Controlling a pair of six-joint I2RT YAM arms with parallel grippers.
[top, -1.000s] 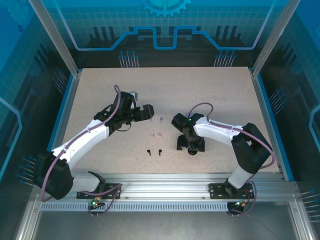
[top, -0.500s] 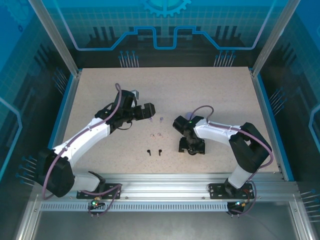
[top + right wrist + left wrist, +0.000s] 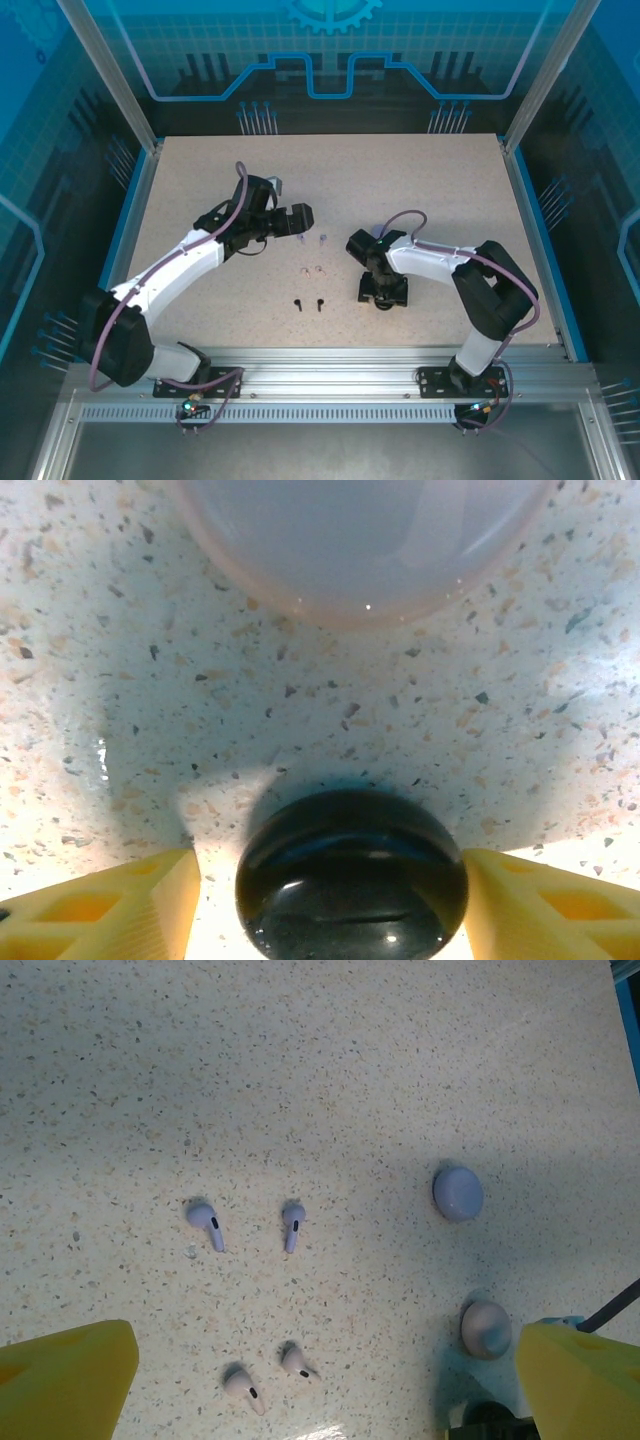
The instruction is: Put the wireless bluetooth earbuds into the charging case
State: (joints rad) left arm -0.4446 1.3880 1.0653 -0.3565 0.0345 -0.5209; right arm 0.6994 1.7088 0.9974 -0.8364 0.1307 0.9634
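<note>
Earbuds lie loose on the table in three pairs, none yet in a case. From above they form a short column, with the lavender pair at 12 o'clock, the pink pair in the middle and the black pair at 6 o'clock.

The left gripper hangs just beside the lavender pair, at about 10 o'clock from it, jaws spread wide with nothing held. In its wrist view the two lavender pieces sit at 11 and 12 o'clock from the gap between the yellow fingers. The pink ones lie nearer, inside that gap toward 9 o'clock. Both lavender stems run roughly 12 to 6, across the 9-to-3 line on which the fingers meet, so I judge a pinch would land across a stem, not along it. The lavender case lies at 2 o'clock and the pale pink case at 3 o'clock, both looking shut.

The right gripper stands at 3 o'clock of the black pair, near but apart. Its jaws sit either side of the black case with a strip of table showing at the 9 o'clock finger, so they are apart and not clamped.

By my reading the left arm is the nearer one to the lavender earbuds, while the right is placed for the case
</note>
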